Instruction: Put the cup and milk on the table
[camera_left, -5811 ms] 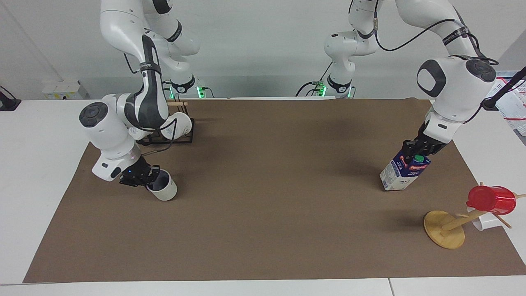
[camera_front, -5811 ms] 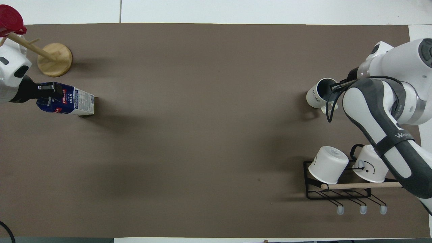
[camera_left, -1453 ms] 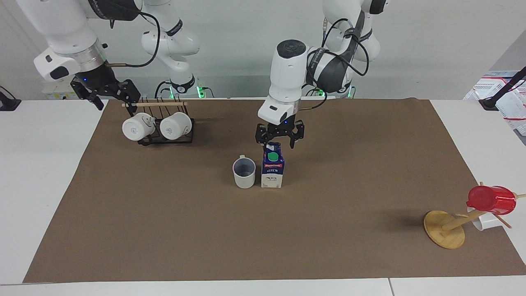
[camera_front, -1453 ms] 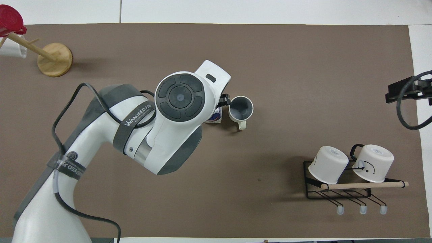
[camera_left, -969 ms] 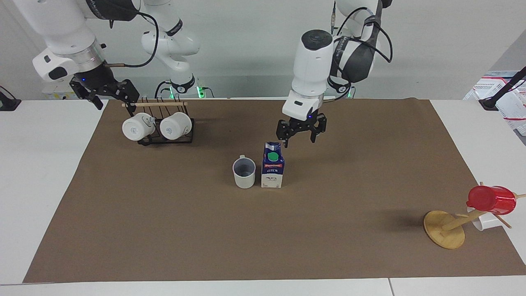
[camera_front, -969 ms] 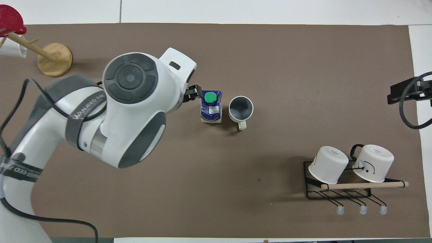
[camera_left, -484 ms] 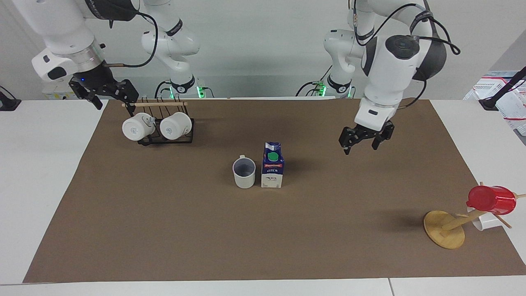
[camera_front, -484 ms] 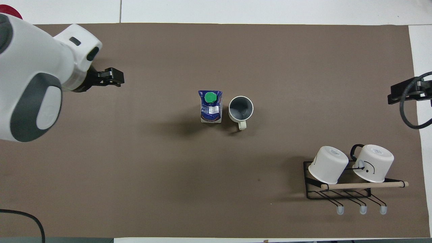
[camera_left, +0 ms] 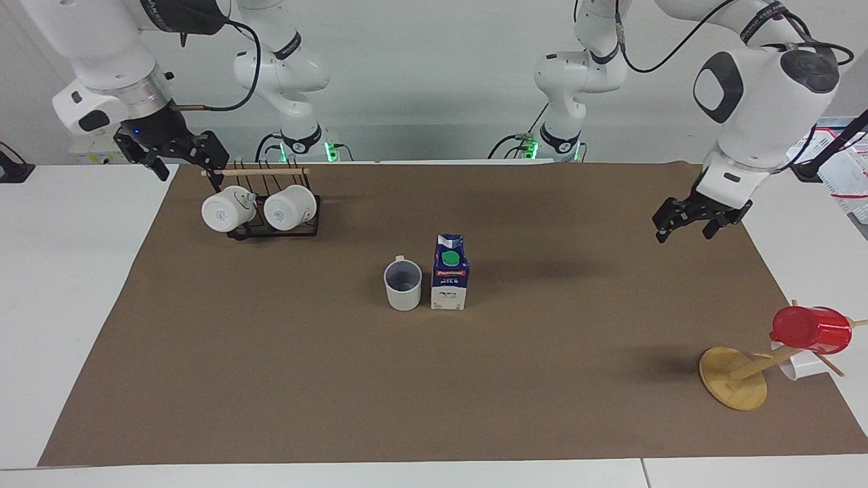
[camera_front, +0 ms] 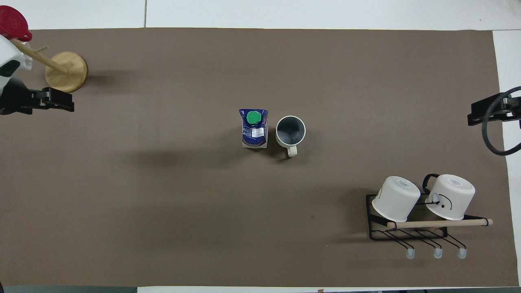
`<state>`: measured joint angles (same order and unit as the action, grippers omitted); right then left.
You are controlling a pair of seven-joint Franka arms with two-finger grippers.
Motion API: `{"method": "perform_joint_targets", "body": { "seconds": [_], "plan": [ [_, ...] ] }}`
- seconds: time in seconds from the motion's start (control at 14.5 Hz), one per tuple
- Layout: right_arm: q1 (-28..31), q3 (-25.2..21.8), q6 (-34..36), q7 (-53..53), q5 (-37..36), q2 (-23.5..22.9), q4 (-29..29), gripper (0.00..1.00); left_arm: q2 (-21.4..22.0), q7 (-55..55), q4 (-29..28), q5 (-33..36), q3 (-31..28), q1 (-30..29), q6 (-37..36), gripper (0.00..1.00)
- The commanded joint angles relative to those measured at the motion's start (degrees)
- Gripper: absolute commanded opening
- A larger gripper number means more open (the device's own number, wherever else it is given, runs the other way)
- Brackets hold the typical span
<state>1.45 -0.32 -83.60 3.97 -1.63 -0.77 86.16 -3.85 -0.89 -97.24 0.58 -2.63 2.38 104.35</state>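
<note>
The off-white cup (camera_left: 403, 285) stands upright on the brown mat (camera_left: 434, 393) of the table (camera_left: 68, 285), near the middle. The milk (camera_left: 449, 271) stands upright right beside it, toward the left arm's end. Both also show in the overhead view, the cup (camera_front: 290, 131) and the milk (camera_front: 254, 128). My left gripper (camera_left: 683, 232) is open and empty, raised over the mat's edge at the left arm's end; it also shows in the overhead view (camera_front: 65, 101). My right gripper (camera_left: 191, 177) is open and empty, raised by the mug rack, waiting.
A black wire rack (camera_left: 274, 227) with two white mugs (camera_left: 220, 211) (camera_left: 290, 207) stands near the robots at the right arm's end. A wooden mug tree (camera_left: 734, 386) with a red cup (camera_left: 810, 330) and a white cup (camera_left: 803, 367) stands at the left arm's end.
My left gripper has let go of the milk and swung away from it toward the left arm's end of the table. The right arm has let go of the cup and risen, and the cup and milk now stand near the middle of the table.
</note>
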Motion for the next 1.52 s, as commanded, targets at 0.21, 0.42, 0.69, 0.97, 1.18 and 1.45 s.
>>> {"method": "perform_joint_targets", "body": {
  "seconds": [0.21, 0.42, 0.69, 0.97, 1.18, 1.45],
  "plan": [
    [1.0, 0.6, 0.6, 0.3, 0.8, 0.0, -0.1, 1.00, 1.5, -1.0, 2.3, -2.5, 0.1, -3.1, -2.9, 1.00],
    [0.9, 0.6, 0.6, 0.3, 0.8, 0.0, -0.1, 1.00, 1.2, -1.0, 5.5, -2.7, 0.1, -4.0, -5.8, 1.00],
    [1.0, 0.6, 0.6, 0.3, 0.8, 0.0, -0.1, 1.00, 1.0, -0.9, 7.1, -2.9, 0.2, -3.9, -8.5, 1.00],
    [0.9, 0.6, 0.6, 0.3, 0.8, 0.0, -0.1, 1.00, 1.7, -0.8, 8.3, -2.7, 0.4, -3.7, -11.4, 1.00],
    [0.9, 0.6, 0.6, 0.3, 0.8, 0.0, -0.1, 1.00, 2.4, -0.8, 7.7, -2.7, 0.4, -3.3, -13.1, 1.00],
    [1.0, 0.6, 0.6, 0.3, 0.8, 0.0, -0.1, 1.00, 3.1, -0.7, 7.0, -2.6, 0.4, -3.3, -13.1, 1.00]
  ]
}}
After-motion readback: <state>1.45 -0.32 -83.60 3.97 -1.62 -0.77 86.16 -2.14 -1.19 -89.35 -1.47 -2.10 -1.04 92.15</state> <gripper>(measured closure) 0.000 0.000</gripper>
